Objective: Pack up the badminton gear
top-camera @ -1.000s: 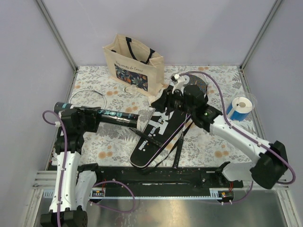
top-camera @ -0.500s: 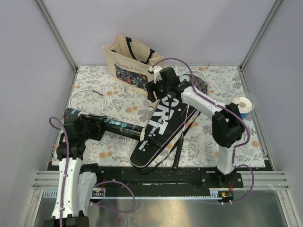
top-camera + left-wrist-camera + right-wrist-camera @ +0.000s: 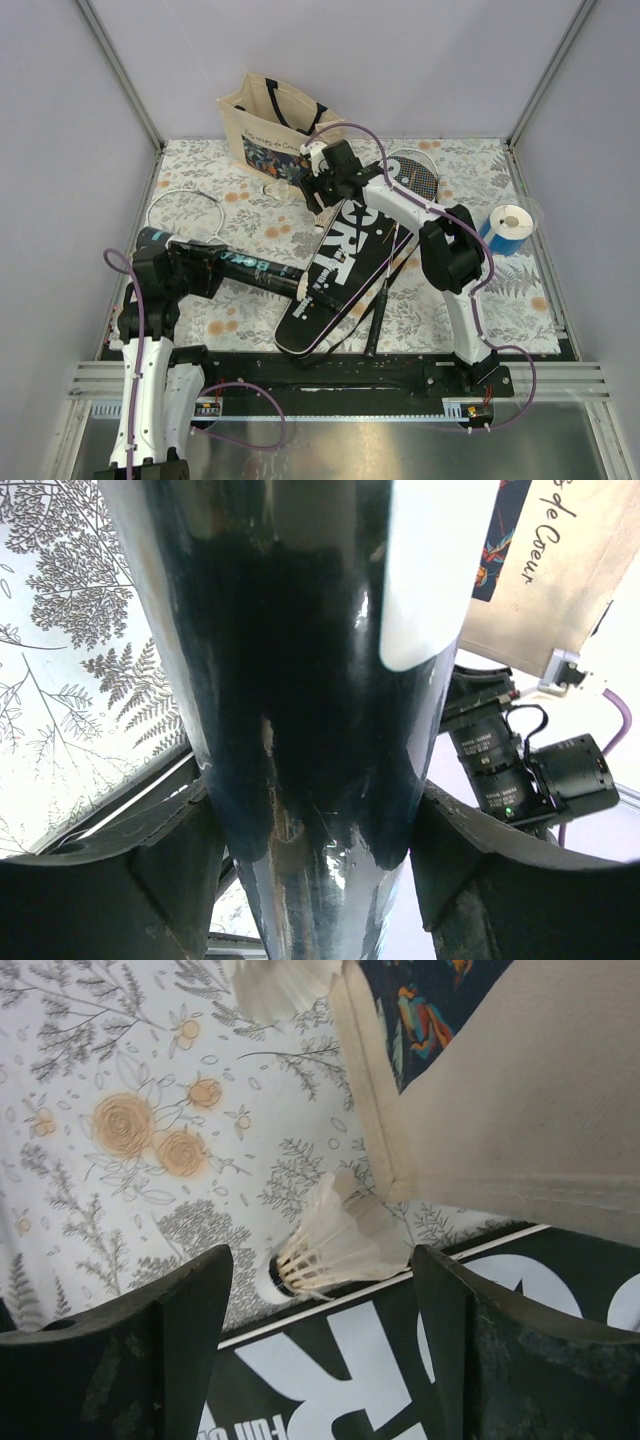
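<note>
— How's the light from overhead?

— Bright, even and diffuse. The tote bag (image 3: pixel 283 135) throws only a faint, soft shadow on the cloth (image 3: pixel 480 290) at its foot, and nothing blurs.

— And your left wrist camera?

— Poor. The black tube (image 3: pixel 300 730) fills it, too close to be sharp, with a white glare streak down its skin. The bag's corner looks washed pale, and the cloth across the tube from the bag is nearly blown out.

— The right wrist?

— Crisp on the shuttlecock (image 3: pixel 335 1240) at the bag's foot. The fingers (image 3: pixel 120 1360) of my right claw (image 3: pixel 320 1280) are dark and soft-edged. A second shuttlecock (image 3: pixel 285 980) left of the bag burns almost white.
</note>
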Tool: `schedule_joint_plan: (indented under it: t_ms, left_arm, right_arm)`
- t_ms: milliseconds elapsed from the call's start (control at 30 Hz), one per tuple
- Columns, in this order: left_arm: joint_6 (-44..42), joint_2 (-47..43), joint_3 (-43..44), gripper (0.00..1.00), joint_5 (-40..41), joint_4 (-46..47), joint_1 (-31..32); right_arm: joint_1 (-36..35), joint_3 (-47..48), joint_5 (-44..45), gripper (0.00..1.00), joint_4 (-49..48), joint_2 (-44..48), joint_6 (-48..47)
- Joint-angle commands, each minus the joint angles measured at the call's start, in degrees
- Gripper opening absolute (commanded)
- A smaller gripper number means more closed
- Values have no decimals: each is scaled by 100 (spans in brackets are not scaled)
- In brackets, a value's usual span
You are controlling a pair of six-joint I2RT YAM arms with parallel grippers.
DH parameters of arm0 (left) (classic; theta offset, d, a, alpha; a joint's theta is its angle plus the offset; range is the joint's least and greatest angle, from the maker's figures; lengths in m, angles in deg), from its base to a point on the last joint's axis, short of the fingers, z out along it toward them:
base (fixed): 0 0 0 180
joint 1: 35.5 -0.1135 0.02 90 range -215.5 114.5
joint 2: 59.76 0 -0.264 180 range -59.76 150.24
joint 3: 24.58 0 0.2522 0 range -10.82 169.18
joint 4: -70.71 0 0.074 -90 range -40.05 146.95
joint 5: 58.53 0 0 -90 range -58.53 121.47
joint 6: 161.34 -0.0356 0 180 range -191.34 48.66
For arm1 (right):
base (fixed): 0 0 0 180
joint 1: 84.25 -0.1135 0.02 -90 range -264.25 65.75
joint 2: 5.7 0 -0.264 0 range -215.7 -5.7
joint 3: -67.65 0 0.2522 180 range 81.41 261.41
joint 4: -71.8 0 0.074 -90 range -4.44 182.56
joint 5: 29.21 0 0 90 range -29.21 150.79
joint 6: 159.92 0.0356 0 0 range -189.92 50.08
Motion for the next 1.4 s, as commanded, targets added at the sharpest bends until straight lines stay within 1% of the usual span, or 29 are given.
schedule_joint_plan:
  t_ms: [0,167,367,467,667,900,1000,1033,1067,1133,1200,1333,1367]
  left_arm:
    - [94,27,341,21,-209,265,-3]
    - [121,44,403,21,-227,265,-3]
    - [129,1,403,21,-192,239,-3]
    - [147,-17,385,21,-157,221,-3]
    - [129,-26,332,21,-25,230,-3]
    - [156,-35,271,21,-7,230,-3]
    - [164,-43,262,21,10,221,-3]
    - [173,-43,271,21,19,230,-3]
    - [173,-35,262,21,19,230,-3]
    - [182,-26,227,21,54,230,-3]
    - [199,-8,209,21,63,230,-3]
    - [270,44,209,21,116,221,-3]
    - [313,71,201,21,124,230,6]
  right_arm:
    - [27,565,367,82,5,-351,-202]
    - [27,899,385,84,224,-650,-167]
    - [35,1102,175,84,496,-818,-141]
    - [27,1058,-36,82,585,-765,-167]
    - [27,602,-449,80,497,-370,-141]
    - [35,197,-801,75,339,16,8]
    - [35,-40,-915,67,164,175,122]
    - [27,-119,-959,62,67,227,184]
    - [27,-207,-977,55,-12,272,245]
    - [27,-330,-1038,36,-118,368,351]
    - [27,-479,-1109,23,-258,473,412]
    - [35,-804,-1188,1,-513,860,571]
    - [35,-927,-1205,0,-575,965,615]
